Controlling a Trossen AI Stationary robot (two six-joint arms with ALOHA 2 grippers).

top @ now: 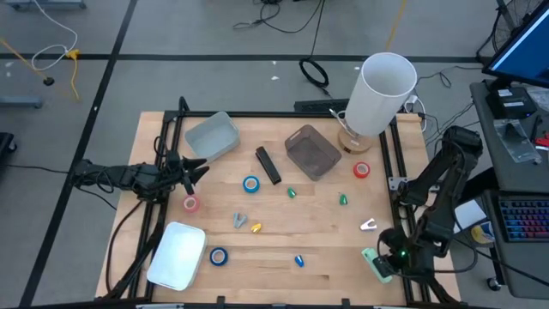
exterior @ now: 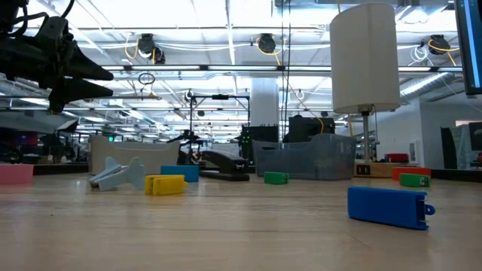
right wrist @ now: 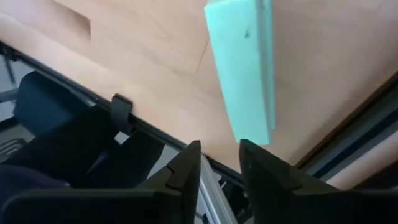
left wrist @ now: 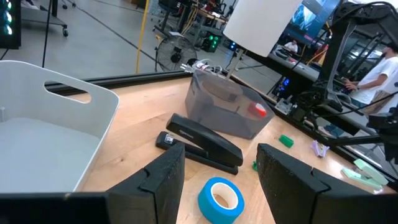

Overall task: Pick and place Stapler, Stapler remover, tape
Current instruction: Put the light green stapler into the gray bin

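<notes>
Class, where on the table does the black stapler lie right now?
In the high view the black stapler lies near the table's middle, between the light grey bin and the dark grey bin, just beyond a blue tape roll.

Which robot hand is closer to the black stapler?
Left. The left gripper hangs open at the table's left side, facing the black stapler across a blue tape roll. The right gripper is far off at the near right corner.
</notes>
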